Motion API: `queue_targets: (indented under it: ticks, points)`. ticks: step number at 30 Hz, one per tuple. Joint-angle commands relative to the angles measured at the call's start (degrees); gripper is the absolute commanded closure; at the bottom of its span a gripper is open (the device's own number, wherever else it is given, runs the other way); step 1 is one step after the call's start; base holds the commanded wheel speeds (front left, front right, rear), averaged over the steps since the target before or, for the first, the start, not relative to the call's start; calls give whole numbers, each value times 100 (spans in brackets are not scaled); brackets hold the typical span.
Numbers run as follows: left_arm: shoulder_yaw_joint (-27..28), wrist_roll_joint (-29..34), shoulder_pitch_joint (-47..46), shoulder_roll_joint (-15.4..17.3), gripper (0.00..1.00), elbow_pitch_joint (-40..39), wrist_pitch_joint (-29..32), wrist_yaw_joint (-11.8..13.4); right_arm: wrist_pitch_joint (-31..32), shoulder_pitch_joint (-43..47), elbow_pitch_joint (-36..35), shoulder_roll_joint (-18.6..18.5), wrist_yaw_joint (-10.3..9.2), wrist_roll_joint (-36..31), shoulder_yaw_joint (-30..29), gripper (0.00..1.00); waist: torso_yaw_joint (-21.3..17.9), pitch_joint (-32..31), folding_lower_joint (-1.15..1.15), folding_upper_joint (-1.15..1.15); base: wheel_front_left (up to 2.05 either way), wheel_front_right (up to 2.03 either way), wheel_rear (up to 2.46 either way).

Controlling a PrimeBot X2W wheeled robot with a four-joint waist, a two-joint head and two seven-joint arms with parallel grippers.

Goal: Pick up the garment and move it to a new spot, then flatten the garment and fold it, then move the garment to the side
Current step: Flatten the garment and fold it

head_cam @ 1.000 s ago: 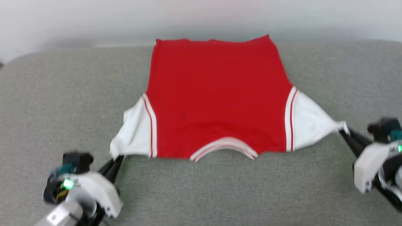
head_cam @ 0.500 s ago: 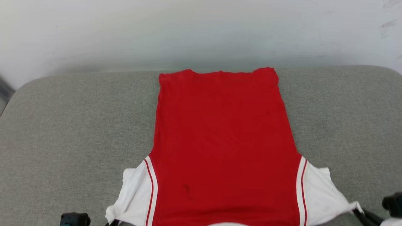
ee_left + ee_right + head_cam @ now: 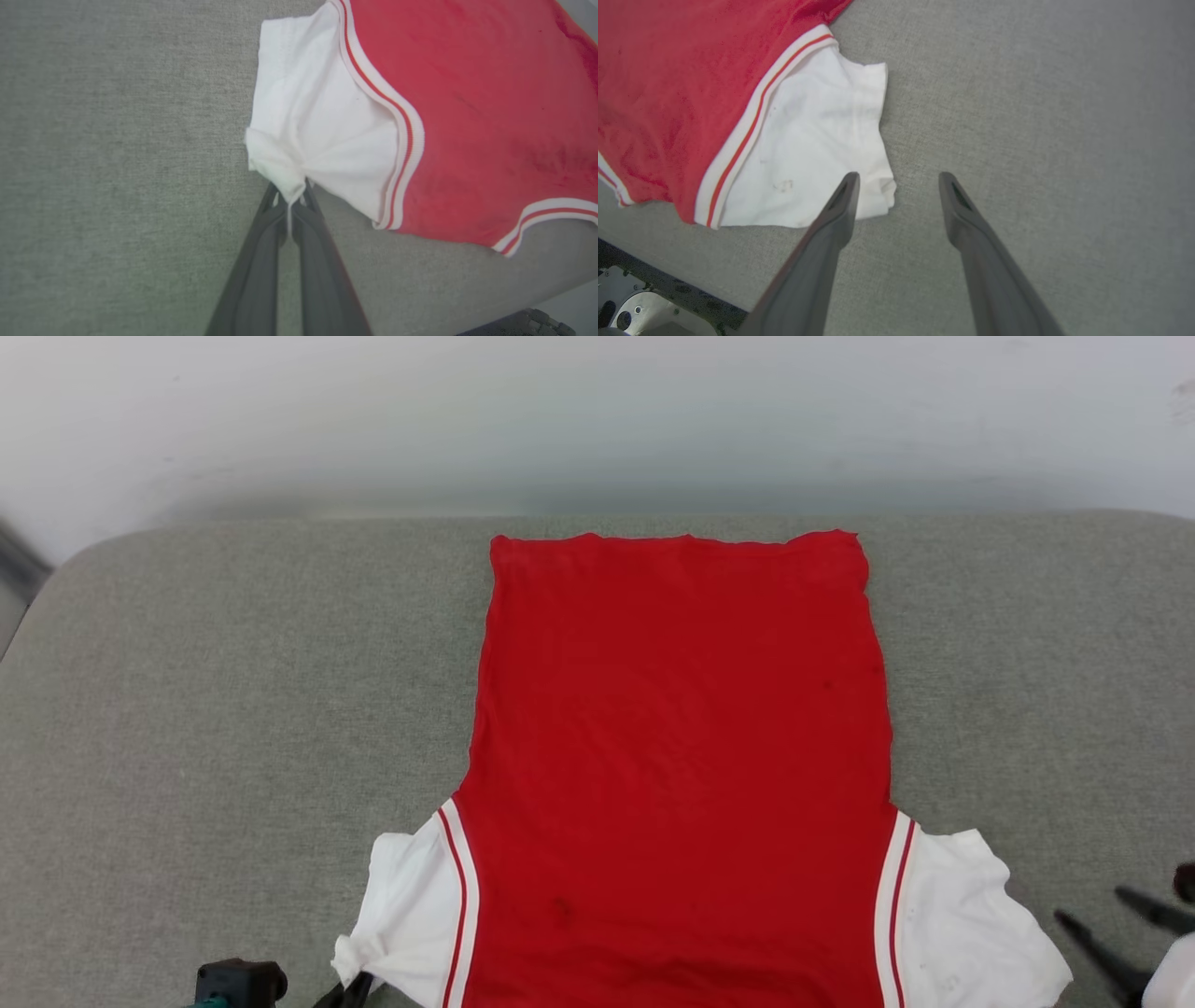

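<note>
The garment (image 3: 681, 756) lies spread flat on the grey cushioned surface (image 3: 205, 709), plain red side up, hem toward the wall and white sleeves near me. No letters show. My left gripper (image 3: 292, 193) is shut on the bunched tip of the left white sleeve (image 3: 317, 126), also at the head view's bottom edge (image 3: 350, 989). My right gripper (image 3: 897, 179) stands open just beside the right white sleeve (image 3: 812, 154), whose corner lies loose on the cushion. In the head view the right gripper (image 3: 1097, 915) sits right of that sleeve (image 3: 971, 924).
A pale wall (image 3: 597, 420) rises behind the cushion's far edge. Bare grey fabric stretches wide to both sides of the garment. The cushion's near edge and part of the robot's base (image 3: 626, 308) show at the lower left of the right wrist view.
The right gripper has opened and let go of the right sleeve, which now lies slack. The head camera tilted up, shifting the whole picture. The left gripper still holds its sleeve.
</note>
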Motion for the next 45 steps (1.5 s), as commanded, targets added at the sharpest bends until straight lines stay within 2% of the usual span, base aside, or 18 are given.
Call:
queue_targets:
  ticks: [1, 6, 10, 11, 15, 21, 25, 30, 33, 41, 42, 43, 44, 45]
  points:
    - [19, 94, -146, -26, 100, -54, -52, 37, 76, -278, -219, -104, -6, -17, -222, 0, 82, 147, 0, 0, 0, 0, 0]
    - [97, 324, -457, -86, 100, -299, -108, 96, 304, -1167, -859, -384, -5, -41, -862, 0, 260, 590, 0, 0, 0, 0, 0]
    - [141, 588, -784, -153, 100, -506, -159, 154, 570, -2309, -1064, -580, -5, 4, -1062, 0, 460, 1068, 0, 0, 0, 0, 0]
    - [151, 778, -1043, -270, 100, -649, -180, 172, 979, -3374, -975, -716, -6, 116, -958, 0, 634, 1452, 0, 0, 0, 0, 0]
    - [135, 1016, -1353, -417, 100, -791, -204, 161, 1887, -4752, -593, -810, -5, 234, -386, 0, 849, 1936, 0, 0, 0, 0, 0]
    - [87, 1320, -1713, -624, 100, -956, -238, 127, 3970, -6487, 262, -766, -5, 559, 659, 0, 1166, 2545, 0, 0, 0, 0, 0]
    - [59, 1479, -1907, -745, 100, -1036, -240, 98, 4836, -7276, 866, -565, -5, 382, 949, 0, 1356, 2879, 0, 0, 0, 0, 0]
    - [36, 1669, -2066, -883, 100, -1120, -254, 85, 5262, -7792, 1432, -468, -5, 30, 1099, 0, 1569, 3271, 0, 0, 0, 0, 0]
    - [9, 1765, -2139, -959, 100, -1128, -250, 48, 5250, -7924, 1679, -341, -5, -74, 1049, 0, 1668, 3469, 0, 0, 0, 0, 0]
    - [42, 1877, -2234, -1079, 100, -1055, -226, -13, 5288, -7248, 2056, -255, 4, -20, 1514, 0, 1689, 3575, 0, 0, 0, 0, 0]
    - [58, 1872, -2232, -1093, 100, -1039, -228, -26, 5279, -7234, 2068, -278, 4, 8, 1536, 60, 1681, 3549, 0, 0, 0, 0, 0]
    - [58, 1872, -2232, -1093, 100, -1039, -228, -26, 5279, -7234, 2068, -278, 4, 8, 1536, 60, 1681, 3549, 0, 0, 0, 0, 0]
    - [79, 1869, -2198, -1104, 100, -995, -231, -23, 5124, -7299, 2047, -305, 4, 46, 1520, 100, 1654, 3465, 0, 0, 0, 0, 0]
    - [101, 1853, -2157, -1107, 100, -976, -238, -18, 5046, -7355, 2039, -304, 4, 42, 1518, 100, 1625, 3410, 0, 0, 0, 0, 0]
